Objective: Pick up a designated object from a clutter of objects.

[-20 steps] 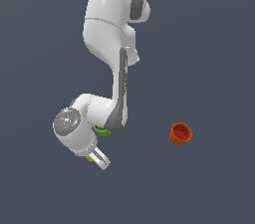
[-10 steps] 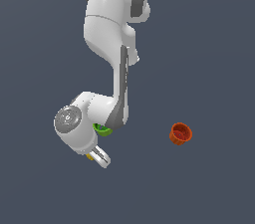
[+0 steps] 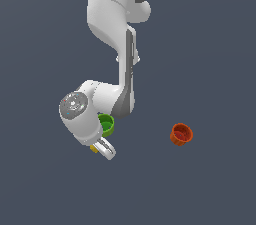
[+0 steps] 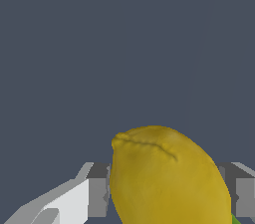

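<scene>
The arm [image 3: 115, 39] reaches down from the top centre of the exterior view to the lower left, where its hand [image 3: 102, 150] sits low over the worktop [image 3: 210, 44]. A cup [image 3: 106, 124] lies just right of the wrist, partly hidden behind it. The lemon [image 3: 93, 149] peeks out at the hand's left edge, below the cup. A second cup [image 3: 181, 134] lies well apart, toward the exterior view's right of centre. In the wrist view the lemon [image 4: 167, 178] fills the lower centre of the frame, between the two fingers [image 4: 97, 195], with a sliver of cup [image 4: 235, 219] at the bottom right.
</scene>
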`<state>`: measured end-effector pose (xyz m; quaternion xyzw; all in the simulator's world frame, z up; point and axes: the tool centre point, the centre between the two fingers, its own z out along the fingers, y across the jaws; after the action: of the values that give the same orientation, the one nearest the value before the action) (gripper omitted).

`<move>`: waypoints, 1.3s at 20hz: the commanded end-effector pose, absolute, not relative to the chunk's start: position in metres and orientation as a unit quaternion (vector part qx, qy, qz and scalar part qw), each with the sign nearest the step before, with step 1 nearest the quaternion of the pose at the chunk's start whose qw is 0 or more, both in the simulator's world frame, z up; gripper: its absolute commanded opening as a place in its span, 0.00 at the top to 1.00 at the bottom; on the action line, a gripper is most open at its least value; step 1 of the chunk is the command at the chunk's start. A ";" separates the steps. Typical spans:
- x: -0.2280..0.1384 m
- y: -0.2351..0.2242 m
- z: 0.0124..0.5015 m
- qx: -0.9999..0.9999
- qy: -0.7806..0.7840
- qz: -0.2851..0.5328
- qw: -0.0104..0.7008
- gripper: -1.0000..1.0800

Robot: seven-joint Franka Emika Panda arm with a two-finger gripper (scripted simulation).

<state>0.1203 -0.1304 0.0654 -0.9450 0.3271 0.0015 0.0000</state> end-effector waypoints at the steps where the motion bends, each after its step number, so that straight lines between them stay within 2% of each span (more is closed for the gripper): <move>1: 0.112 -0.123 0.080 -0.945 0.327 0.001 0.000 1.00; 26: -0.005 -0.022 0.262 -0.945 0.327 0.000 0.000 1.00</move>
<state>0.0029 -0.0286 0.2493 -0.9451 0.3269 0.0006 0.0000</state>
